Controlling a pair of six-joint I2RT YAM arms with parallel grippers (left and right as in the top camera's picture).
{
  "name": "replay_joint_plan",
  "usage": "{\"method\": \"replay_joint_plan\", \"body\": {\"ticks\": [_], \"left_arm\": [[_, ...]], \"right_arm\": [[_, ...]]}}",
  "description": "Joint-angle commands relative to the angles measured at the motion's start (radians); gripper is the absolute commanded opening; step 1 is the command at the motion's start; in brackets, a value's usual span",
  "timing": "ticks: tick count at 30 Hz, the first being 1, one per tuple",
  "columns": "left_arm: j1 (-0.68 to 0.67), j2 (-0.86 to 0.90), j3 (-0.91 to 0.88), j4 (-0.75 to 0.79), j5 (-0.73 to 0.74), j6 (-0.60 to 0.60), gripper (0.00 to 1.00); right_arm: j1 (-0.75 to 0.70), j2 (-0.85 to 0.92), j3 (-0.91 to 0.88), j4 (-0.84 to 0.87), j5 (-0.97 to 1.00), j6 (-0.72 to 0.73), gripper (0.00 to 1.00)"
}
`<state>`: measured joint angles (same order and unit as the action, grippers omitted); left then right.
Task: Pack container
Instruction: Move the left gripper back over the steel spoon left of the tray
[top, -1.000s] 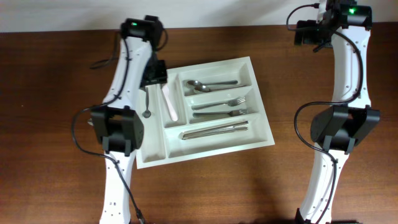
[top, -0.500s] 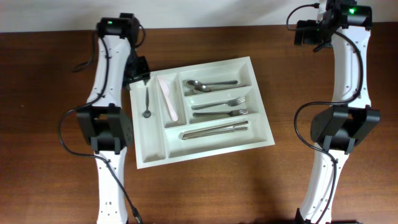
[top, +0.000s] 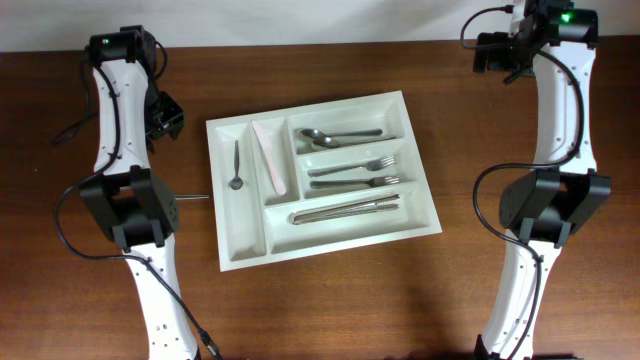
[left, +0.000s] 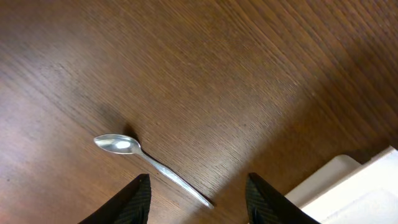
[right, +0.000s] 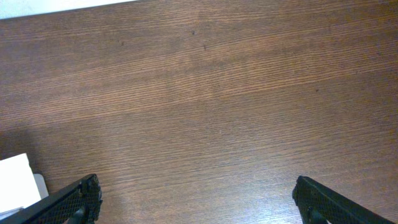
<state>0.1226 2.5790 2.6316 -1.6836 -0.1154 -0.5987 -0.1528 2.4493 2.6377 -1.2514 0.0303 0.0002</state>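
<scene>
The container (top: 243, 235) lies at the middle of the table (top: 330, 310), slightly askew. It looks like light, stiff, smooth plastic that would slide rather than bend. Its thin rim is the place to take hold, and it should stay level so the cutlery does not shift. It holds a small spoon (top: 236, 167), a white utensil (top: 271, 158), spoons (top: 340, 135), forks (top: 355, 172) and knives (top: 345, 210).

The left wrist view shows a whole loose spoon (left: 149, 163) flat on the wood, just beside the tray's left side. From overhead only its handle pokes out from under the left arm. The left pincer (left: 199, 202) hangs above it, partly open and empty. The right pincer (right: 199, 202) is spread wide, holding nothing, well apart over bare wood.
</scene>
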Motion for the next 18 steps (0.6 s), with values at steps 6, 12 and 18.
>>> {"method": "replay_joint_plan", "body": {"ticks": [6, 12, 18], "left_arm": [[0.009, -0.007, 0.017, 0.007, -0.082, -0.109, 0.51], [0.060, -0.006, 0.017, 0.068, -0.091, -0.253, 0.51], [0.087, -0.006, 0.017, 0.046, -0.091, -0.253, 0.50]], "right_arm": [[0.002, -0.006, 0.014, 0.002, 0.016, 0.009, 0.99], [0.002, -0.006, 0.014, 0.002, 0.016, 0.009, 0.99], [0.002, -0.006, 0.014, 0.002, 0.016, 0.009, 0.99]]}}
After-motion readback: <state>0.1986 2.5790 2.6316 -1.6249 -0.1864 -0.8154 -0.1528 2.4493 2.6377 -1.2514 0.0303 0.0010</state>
